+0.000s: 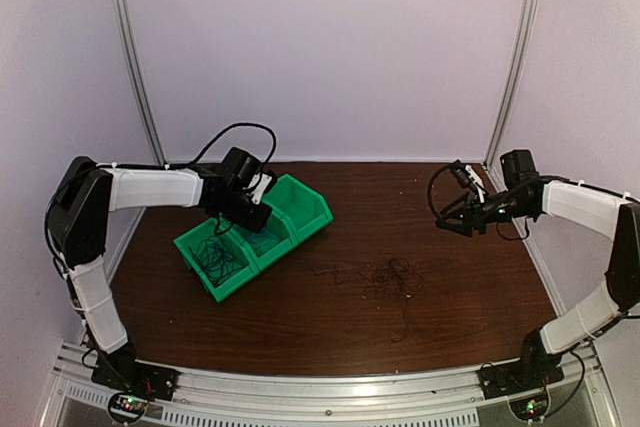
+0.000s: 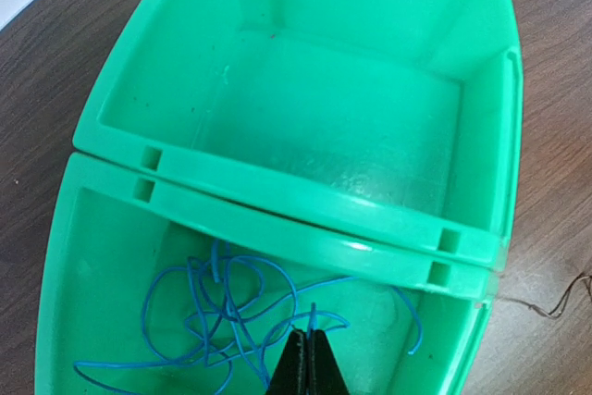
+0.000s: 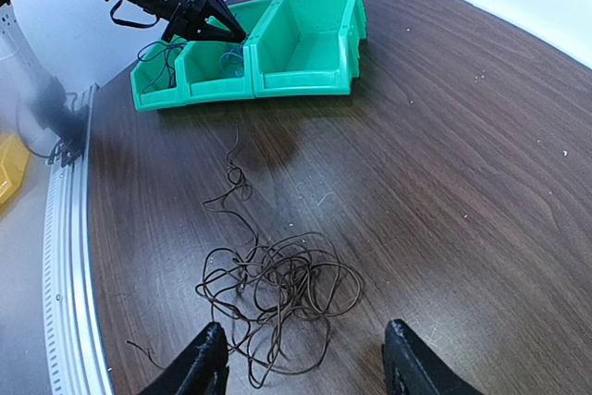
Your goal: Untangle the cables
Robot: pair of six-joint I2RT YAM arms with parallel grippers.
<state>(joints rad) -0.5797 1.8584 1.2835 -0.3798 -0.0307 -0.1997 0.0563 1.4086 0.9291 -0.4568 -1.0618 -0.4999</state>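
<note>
Reaching into the mid green bin (image 2: 102,256), L gripper (image 2: 313,335) is clenched on a strand of the blue cables (image 2: 220,284). R gripper (image 3: 310,365) hangs spread, empty, over the dark cable tangle (image 3: 277,284) on the table (image 3: 462,182), right of the bins.

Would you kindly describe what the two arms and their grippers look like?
Both the left arm and right arm have black joints, white sleeve-like covers on the links, and black cables looping near the wrists. The left gripper and right gripper have matte black tapering fingers.
</note>
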